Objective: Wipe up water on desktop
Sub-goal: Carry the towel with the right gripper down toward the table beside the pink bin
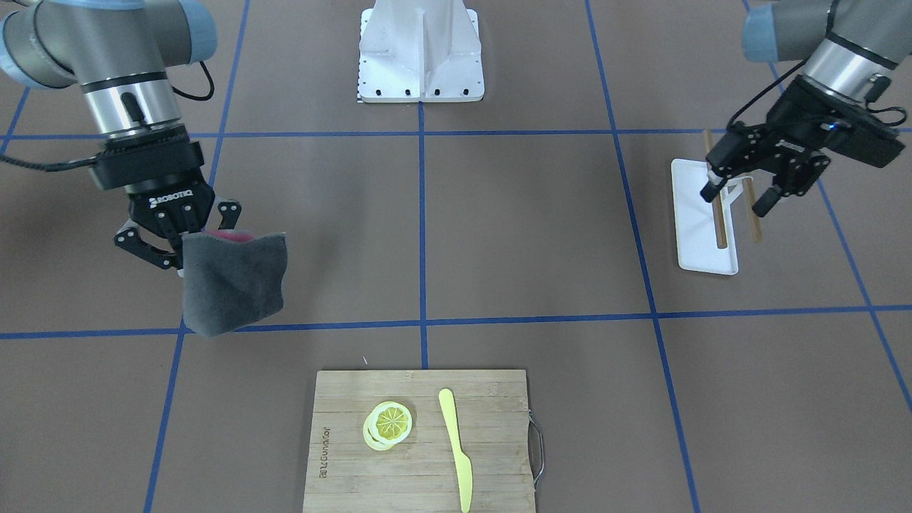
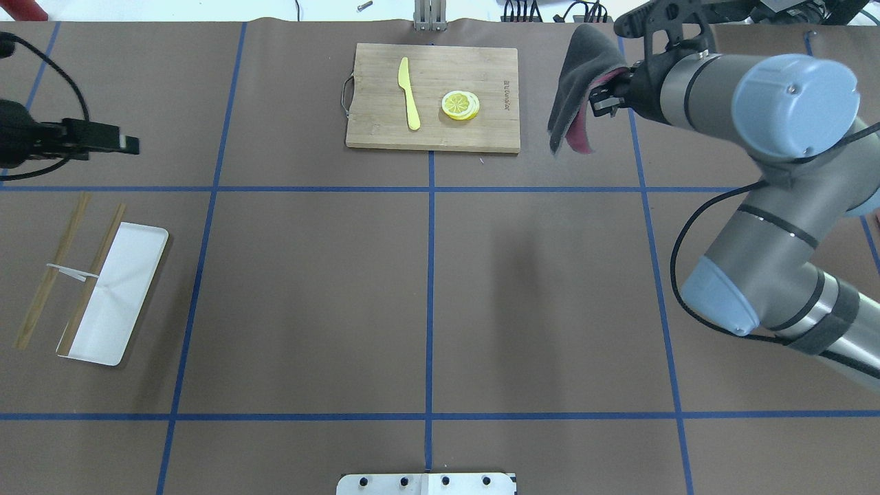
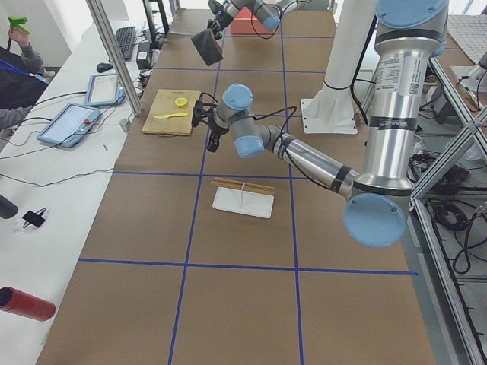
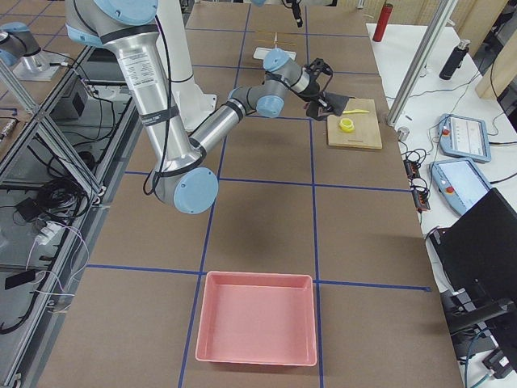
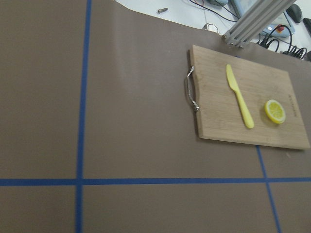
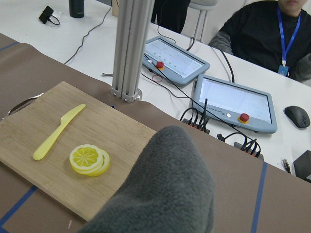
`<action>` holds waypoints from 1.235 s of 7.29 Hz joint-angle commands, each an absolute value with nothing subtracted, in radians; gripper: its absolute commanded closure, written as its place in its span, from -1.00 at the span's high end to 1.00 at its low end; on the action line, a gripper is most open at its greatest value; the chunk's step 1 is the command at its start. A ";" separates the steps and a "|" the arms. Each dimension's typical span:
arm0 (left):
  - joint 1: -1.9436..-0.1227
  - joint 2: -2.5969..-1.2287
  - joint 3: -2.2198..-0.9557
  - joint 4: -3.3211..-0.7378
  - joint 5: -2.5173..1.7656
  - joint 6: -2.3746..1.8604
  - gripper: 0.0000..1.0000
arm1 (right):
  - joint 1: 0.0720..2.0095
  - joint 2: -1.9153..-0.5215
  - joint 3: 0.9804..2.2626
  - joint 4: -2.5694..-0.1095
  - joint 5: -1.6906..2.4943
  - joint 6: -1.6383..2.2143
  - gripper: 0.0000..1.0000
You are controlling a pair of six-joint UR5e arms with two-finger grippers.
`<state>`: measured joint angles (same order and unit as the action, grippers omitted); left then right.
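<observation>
The desktop (image 1: 527, 235) is a flat brown surface with blue tape lines; I see no water on it. My right gripper (image 1: 187, 239) is shut on a grey cloth (image 1: 235, 281) with a pink inner side and holds it hanging above the desktop, beside the cutting board. The cloth also shows in the overhead view (image 2: 574, 89) and fills the bottom of the right wrist view (image 6: 160, 189). My left gripper (image 1: 735, 199) is open and empty, hovering over the white tray.
A bamboo cutting board (image 1: 420, 442) holds lemon slices (image 1: 388, 424) and a yellow knife (image 1: 456, 449). A white tray (image 1: 702, 242) with two chopsticks (image 1: 719, 228) lies under my left gripper. A pink bin (image 4: 256, 317) sits at the table's right end.
</observation>
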<state>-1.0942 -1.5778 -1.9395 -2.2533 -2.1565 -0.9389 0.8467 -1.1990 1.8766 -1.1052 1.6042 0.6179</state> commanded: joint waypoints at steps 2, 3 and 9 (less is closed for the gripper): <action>-1.270 -1.389 -1.919 -2.087 -2.223 -0.437 0.97 | 0.945 -1.207 1.783 -1.103 1.765 0.713 -1.00; -1.323 -1.353 -1.883 -2.050 -2.224 -0.301 0.97 | 0.959 -1.221 1.779 -1.103 1.810 0.716 -1.00; -1.535 -1.387 -1.848 -1.367 -2.260 -0.015 0.97 | 1.037 -1.359 1.795 -1.092 1.976 0.617 -1.00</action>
<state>-1.4939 -1.3845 -1.8418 -1.4261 -2.2578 -0.0190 1.0311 -1.3079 1.7881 -1.0938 1.9690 0.6723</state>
